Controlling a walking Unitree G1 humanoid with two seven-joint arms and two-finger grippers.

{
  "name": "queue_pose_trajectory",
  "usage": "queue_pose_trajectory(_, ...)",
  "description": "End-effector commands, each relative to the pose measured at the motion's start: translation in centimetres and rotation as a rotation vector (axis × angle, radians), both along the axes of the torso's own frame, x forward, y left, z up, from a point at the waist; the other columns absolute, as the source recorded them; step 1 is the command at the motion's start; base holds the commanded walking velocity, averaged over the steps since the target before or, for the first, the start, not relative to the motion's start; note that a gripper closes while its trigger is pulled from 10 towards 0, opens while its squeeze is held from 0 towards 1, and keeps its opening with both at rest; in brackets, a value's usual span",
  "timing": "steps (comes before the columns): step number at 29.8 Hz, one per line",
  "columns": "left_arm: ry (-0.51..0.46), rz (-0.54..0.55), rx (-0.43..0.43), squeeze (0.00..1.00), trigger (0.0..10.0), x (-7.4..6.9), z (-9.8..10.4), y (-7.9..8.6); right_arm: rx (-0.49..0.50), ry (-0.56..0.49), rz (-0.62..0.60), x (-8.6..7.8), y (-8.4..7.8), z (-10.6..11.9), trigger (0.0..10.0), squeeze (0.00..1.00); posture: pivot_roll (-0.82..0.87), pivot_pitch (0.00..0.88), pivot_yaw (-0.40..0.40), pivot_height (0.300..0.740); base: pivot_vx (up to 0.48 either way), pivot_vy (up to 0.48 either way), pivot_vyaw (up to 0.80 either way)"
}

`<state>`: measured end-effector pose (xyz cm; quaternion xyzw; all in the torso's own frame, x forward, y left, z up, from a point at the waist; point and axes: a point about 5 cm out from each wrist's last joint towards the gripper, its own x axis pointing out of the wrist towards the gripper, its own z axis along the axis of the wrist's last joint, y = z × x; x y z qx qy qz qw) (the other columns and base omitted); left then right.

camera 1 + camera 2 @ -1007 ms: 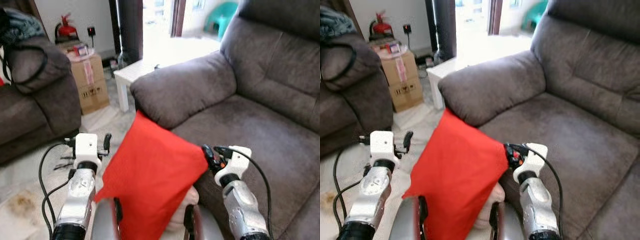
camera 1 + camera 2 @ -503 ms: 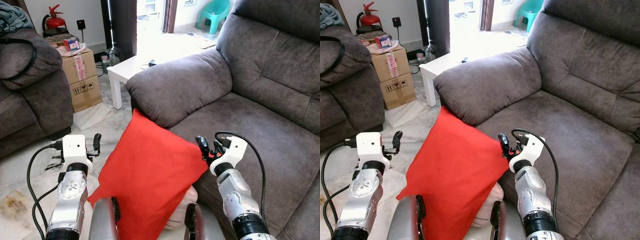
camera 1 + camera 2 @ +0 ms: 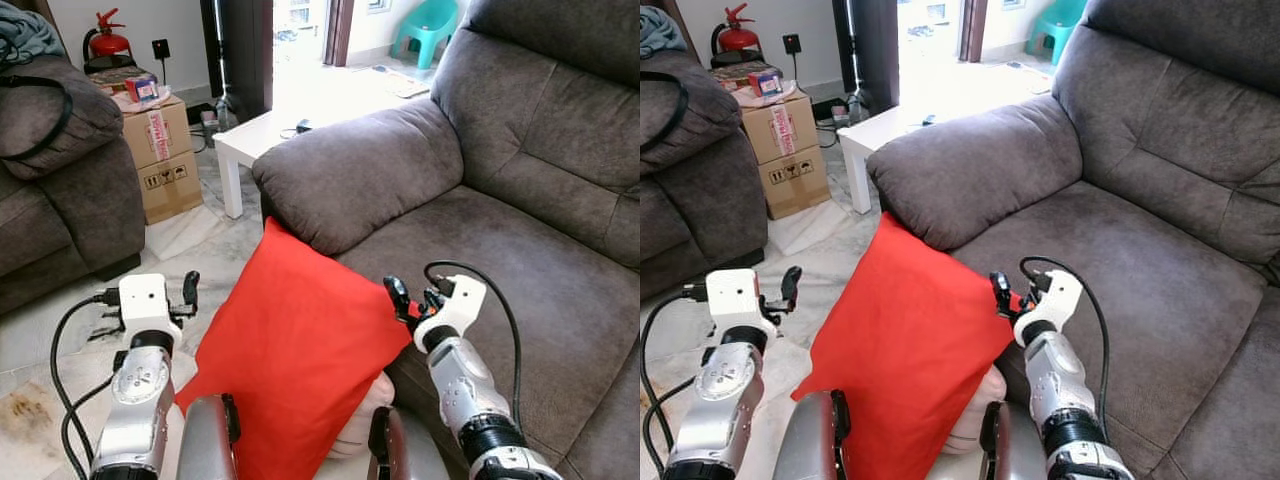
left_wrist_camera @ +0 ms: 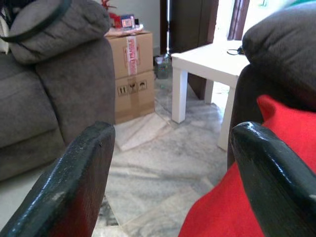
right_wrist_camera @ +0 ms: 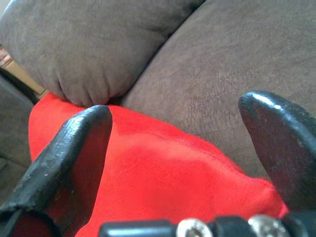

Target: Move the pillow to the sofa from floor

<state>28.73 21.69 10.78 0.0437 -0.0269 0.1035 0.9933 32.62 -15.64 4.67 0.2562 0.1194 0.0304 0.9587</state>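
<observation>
Reach step, no grasp yet: red pillow [image 3: 295, 350] leans on sofa [image 3: 520, 260] front. Right gripper [image 3: 398, 300] at its 3 o'clock corner, left gripper [image 3: 187, 292] at 9, both fingers wide. Next: squeeze, lift onto seat.

Pillow [image 3: 295, 350] lower edge hidden behind robot's chest; its top corner tucked under sofa [image 3: 520, 230] armrest; sofa back cut off by upper and right edges; second sofa [image 3: 50, 190] cut by left edge; print on cardboard box [image 3: 165, 150] too small to read; right tool [image 5: 177, 148] finger bases run off frame in wrist view.
</observation>
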Motion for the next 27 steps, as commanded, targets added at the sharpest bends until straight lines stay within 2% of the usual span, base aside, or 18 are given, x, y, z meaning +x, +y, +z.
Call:
queue_pose_trajectory(1, 0.011, 0.019, -0.008, 0.0, 10.0, -0.4, -0.1, 0.2, -0.013, -0.04, -0.081, 0.7, -1.5, 1.0, 10.0, 1.0, 0.14, 0.0, -0.126, 0.517, 0.0, 0.0, 0.0)
queue_pose_trajectory(8, 0.017, 0.019, -0.009, 0.0, 10.0, -0.6, -0.2, 0.0, -0.029, -0.046, -0.132, 0.9, -2.6, 1.3, 10.0, 1.0, 0.13, 0.0, -0.128, 0.517, 0.0, 0.0, 0.0)
queue_pose_trajectory(16, 0.029, 0.021, -0.014, 0.0, 10.0, -0.6, -0.4, 0.0, -0.074, 0.028, -0.109, -0.2, -2.7, -0.6, 10.0, 1.0, 0.14, 0.0, -0.13, 0.517, 0.0, 0.0, 0.0)
queue_pose_trajectory(17, 0.03, 0.021, -0.014, 0.0, 10.0, -0.6, -0.4, 0.0, -0.076, 0.042, -0.099, -0.4, -2.7, -0.9, 10.0, 0.61, 0.14, 0.0, -0.129, 0.517, 0.0, 0.0, 0.0)
queue_pose_trajectory(18, 0.032, 0.021, -0.014, 0.0, 10.0, -0.6, -0.4, 0.1, -0.068, 0.061, -0.09, -0.6, -2.6, -1.3, 10.0, 0.0, 0.14, 0.0, -0.128, 0.517, 0.0, 0.0, 0.0)
queue_pose_trajectory(27, 0.045, 0.015, -0.018, 0.0, 10.0, -0.7, -0.6, 0.0, -0.047, 0.116, -0.074, -1.5, -2.7, -2.5, 10.0, 0.0, 0.13, 0.0, -0.123, 0.517, 0.0, 0.0, 0.0)
